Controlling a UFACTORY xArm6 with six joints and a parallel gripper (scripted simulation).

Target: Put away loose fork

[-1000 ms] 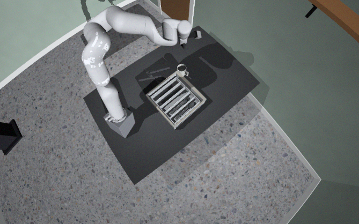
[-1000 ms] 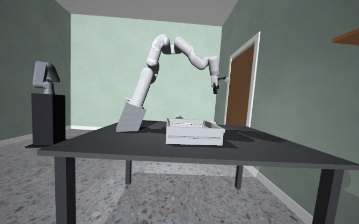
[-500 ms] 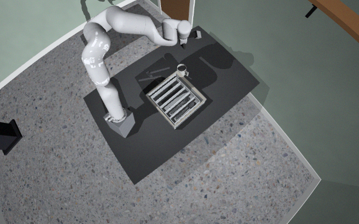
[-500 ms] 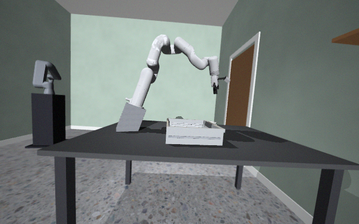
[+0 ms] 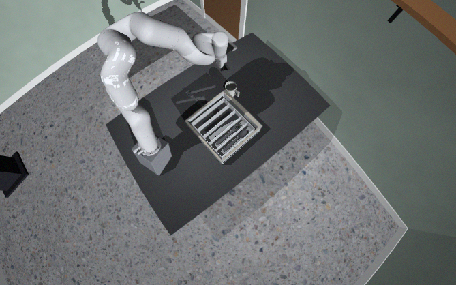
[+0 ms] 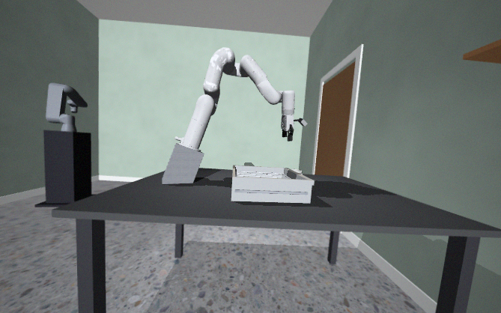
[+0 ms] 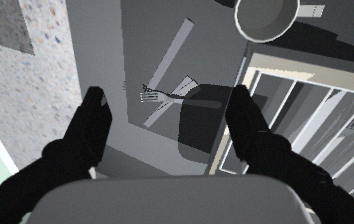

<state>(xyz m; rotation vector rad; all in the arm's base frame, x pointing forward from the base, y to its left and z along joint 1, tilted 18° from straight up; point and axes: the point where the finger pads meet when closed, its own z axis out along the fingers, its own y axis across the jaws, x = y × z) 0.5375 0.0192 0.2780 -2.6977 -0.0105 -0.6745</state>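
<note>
Wrist view: end effector (image 7: 166,107) spread wide, empty, high above loose fork (image 7: 166,96) on tabletop (image 7: 144,40), aligning for pick.

Loose fork (image 7: 165,97): handle end lost in dark shadow in wrist view. Tray (image 7: 253,64) cut off by right edge there, far slots out of frame. Cutlery (image 5: 230,133) in slots too small from top to sort by kind. Mug (image 7: 266,19) clipped by upper edge
</note>
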